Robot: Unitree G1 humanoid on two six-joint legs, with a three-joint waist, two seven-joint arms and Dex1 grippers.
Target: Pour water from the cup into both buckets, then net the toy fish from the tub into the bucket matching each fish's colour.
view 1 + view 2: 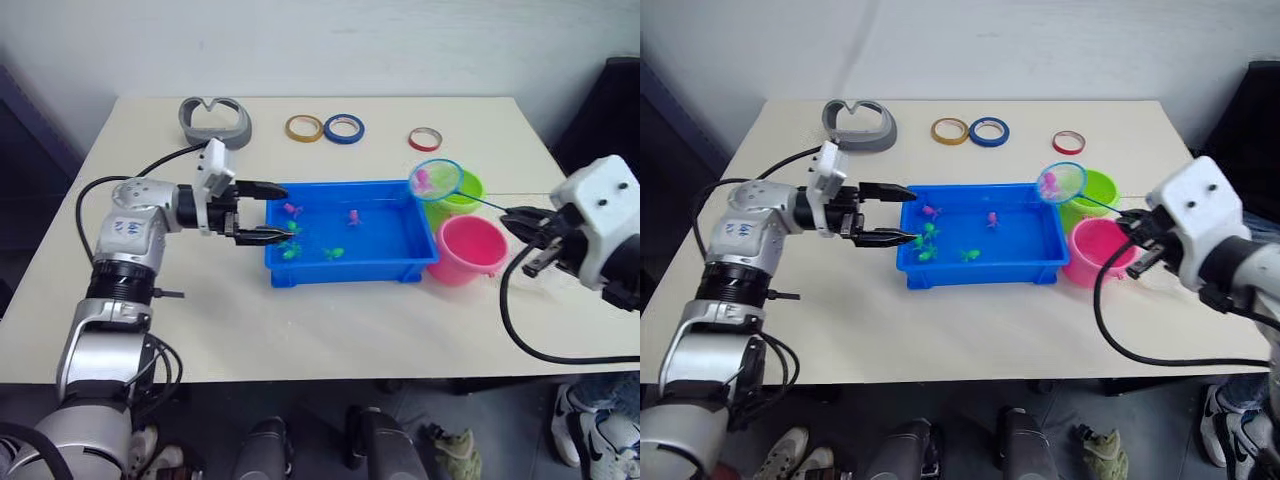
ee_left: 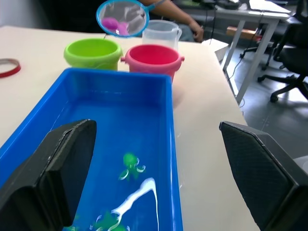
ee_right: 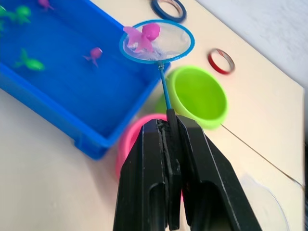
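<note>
The blue tub holds water with pink toy fish and green ones. My left gripper is open at the tub's left end, its fingers reaching over the rim. My right gripper is shut on the net's thin handle. The net hangs above the tub's far right corner, beside the green bucket, with a pink fish in it. The pink bucket stands in front of the green one. The clear cup stands behind the pink bucket in the left wrist view.
Yellow, blue and red tape rings and a grey curved object lie at the table's far side. A person's arm shows beyond the table's right end.
</note>
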